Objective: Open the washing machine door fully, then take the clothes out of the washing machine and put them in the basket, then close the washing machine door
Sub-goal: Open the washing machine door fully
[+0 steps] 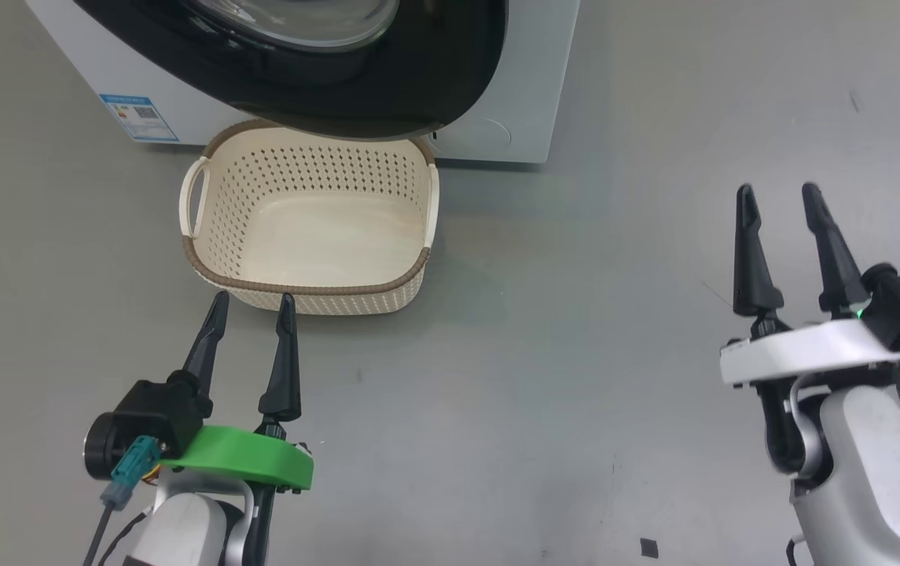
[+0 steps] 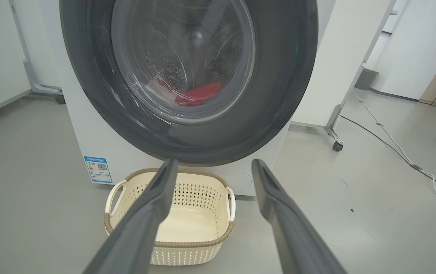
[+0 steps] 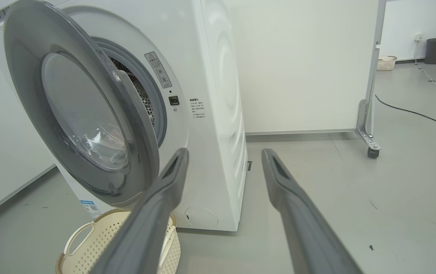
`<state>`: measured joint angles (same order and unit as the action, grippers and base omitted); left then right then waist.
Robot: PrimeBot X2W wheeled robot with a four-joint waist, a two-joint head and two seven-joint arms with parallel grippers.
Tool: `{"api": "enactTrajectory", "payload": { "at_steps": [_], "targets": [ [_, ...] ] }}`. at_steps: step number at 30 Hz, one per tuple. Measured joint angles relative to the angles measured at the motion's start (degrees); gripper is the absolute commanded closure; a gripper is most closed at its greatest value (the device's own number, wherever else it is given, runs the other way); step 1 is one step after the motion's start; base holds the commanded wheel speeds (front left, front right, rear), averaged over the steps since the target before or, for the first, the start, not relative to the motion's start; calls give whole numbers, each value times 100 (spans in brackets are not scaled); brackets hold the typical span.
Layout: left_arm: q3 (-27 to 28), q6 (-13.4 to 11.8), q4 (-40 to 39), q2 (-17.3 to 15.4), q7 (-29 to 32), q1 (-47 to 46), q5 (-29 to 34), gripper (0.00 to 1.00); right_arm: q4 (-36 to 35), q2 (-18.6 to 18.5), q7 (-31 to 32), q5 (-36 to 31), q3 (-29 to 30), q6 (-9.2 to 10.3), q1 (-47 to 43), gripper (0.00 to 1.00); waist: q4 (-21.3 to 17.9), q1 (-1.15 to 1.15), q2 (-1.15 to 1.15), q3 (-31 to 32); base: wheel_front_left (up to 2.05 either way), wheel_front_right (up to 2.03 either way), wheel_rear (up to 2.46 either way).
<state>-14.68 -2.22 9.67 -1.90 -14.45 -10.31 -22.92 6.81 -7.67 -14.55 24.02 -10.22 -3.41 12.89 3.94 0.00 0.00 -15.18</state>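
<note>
Above the basket (image 1: 316,289), the washing machine door (image 1: 434,86) hangs seemingly half-open, clothes (image 2: 198,95) behind its glass, so you risk your spread, empty left gripper (image 1: 253,297) and right gripper (image 1: 778,189) knocking it shut.

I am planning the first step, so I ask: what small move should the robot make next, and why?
Probably move the right gripper to the free edge of the washing machine door and swing it wider. The door is only ajar, the clothes lie inside, the basket is empty, and this gripper and the left gripper are open.
</note>
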Motion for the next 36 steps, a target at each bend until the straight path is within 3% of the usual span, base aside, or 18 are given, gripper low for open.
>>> {"api": "enactTrajectory", "payload": {
  "at_steps": [12, 19, 20, 21, 22, 29, 36],
  "targets": [
    [-233, 9, -94, 0, 0, -177, -44, 0, 27, -376, 695, 297, 203, -179, 1621, 0, 206, 0, 0, -506, 0, 0, 0],
    [-356, 10, -98, 0, 0, -302, -80, 0, 285, -415, 1241, 761, 328, -207, 2627, 0, 402, 0, 0, -823, 0, 0, 0],
    [-371, 10, -104, 1, 0, -336, -102, 0, 326, -437, 1316, 780, 334, -208, 2773, 5, 431, 0, 0, -865, 0, 0, 0],
    [-389, 10, -112, 1, 0, -374, -136, 0, 372, -421, 1425, 883, 357, -208, 2922, 60, 462, 0, 0, -908, 0, 0, 0],
    [-399, 10, -121, 1, 0, -403, -152, 0, 423, -367, 1525, 1025, 381, -208, 3062, 100, 492, 0, 0, -950, 0, 0, 0],
    [-584, 13, -123, 2, 0, -524, -353, 0, 990, 118, 2230, 2245, 850, -175, 3841, 100, 723, 0, 0, -1211, 0, 0, 0],
    [-691, 26, -108, 4, 0, -584, -479, 0, 1544, 189, 3132, 3234, 1256, 207, 4586, 100, 990, 0, 0, -1436, 0, 0, 0]
  ]
}}
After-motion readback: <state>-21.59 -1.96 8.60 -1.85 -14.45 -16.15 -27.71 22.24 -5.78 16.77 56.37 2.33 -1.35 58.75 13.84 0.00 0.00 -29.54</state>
